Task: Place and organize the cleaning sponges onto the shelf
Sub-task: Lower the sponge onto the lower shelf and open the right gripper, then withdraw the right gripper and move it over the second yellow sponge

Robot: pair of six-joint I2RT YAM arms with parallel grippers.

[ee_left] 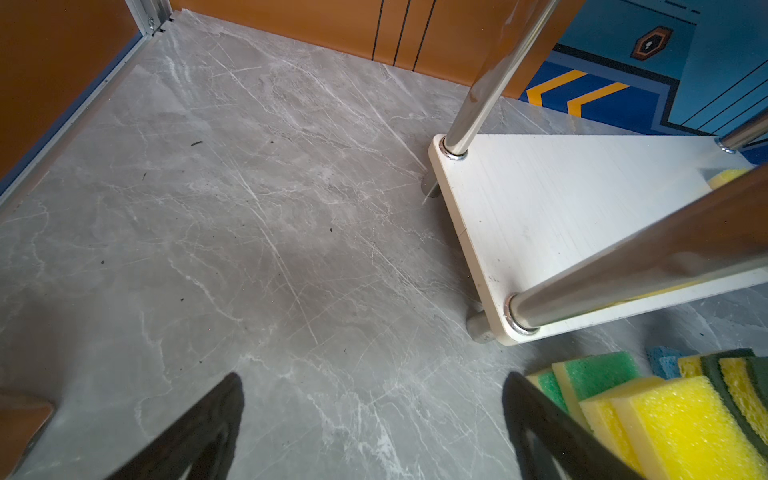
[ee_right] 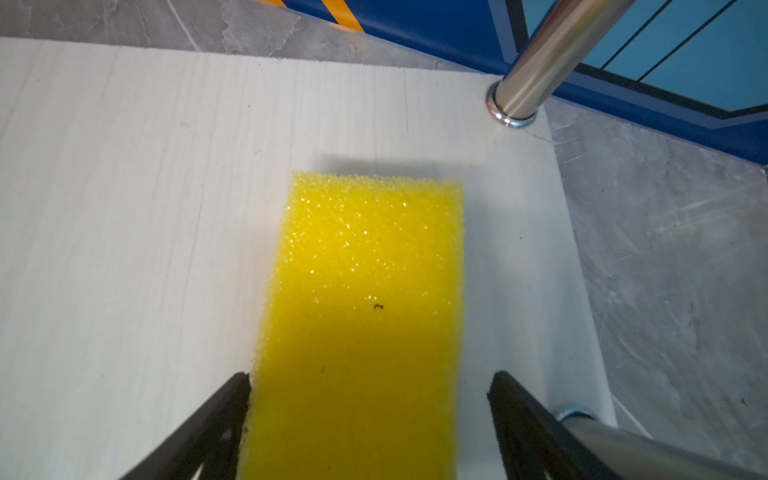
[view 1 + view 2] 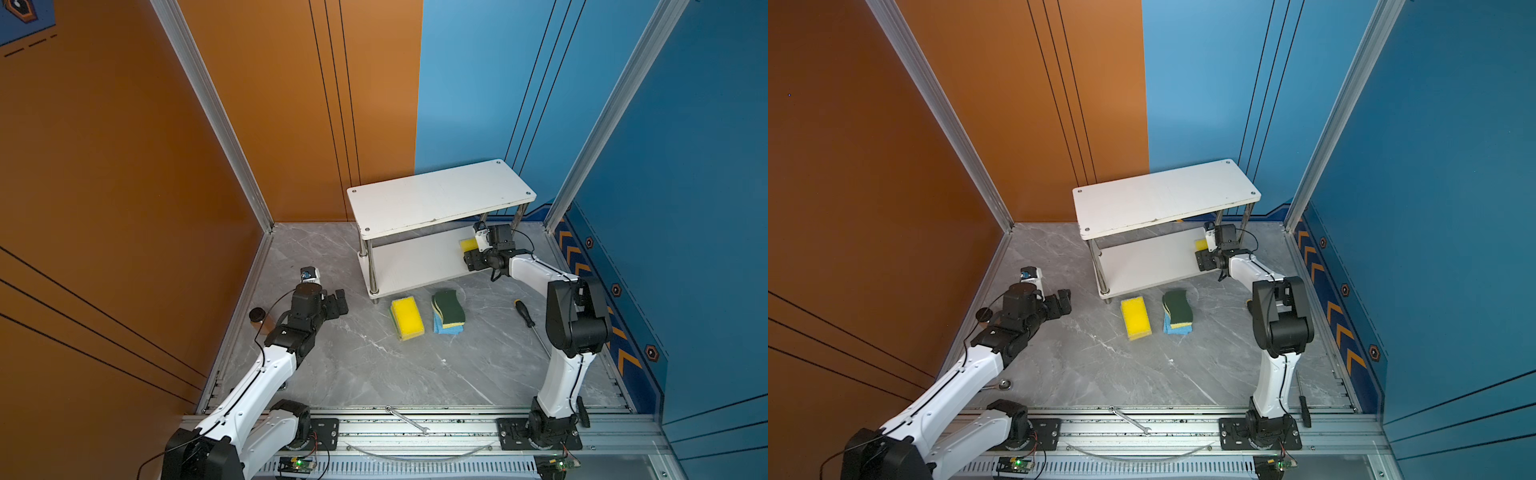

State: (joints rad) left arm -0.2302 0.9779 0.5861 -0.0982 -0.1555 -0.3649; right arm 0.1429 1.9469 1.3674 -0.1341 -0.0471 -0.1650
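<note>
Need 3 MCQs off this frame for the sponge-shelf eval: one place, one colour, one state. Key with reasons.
1. Where on the shelf does the yellow sponge at the right gripper lie?
A. top board
B. lower board
C. propped against a post

2. The wavy sponge stacked over the light blue sponge has a top face that is:
A. dark green
B. red
C. white

3. The left gripper is:
A. shut on a sponge
B. open and empty
C. shut on a post

Key:
1 B, the right wrist view shows it flat on the lower board.
2 A, both top views show the dark green face.
3 B, the left wrist view shows spread fingers with only bare table between them.
</note>
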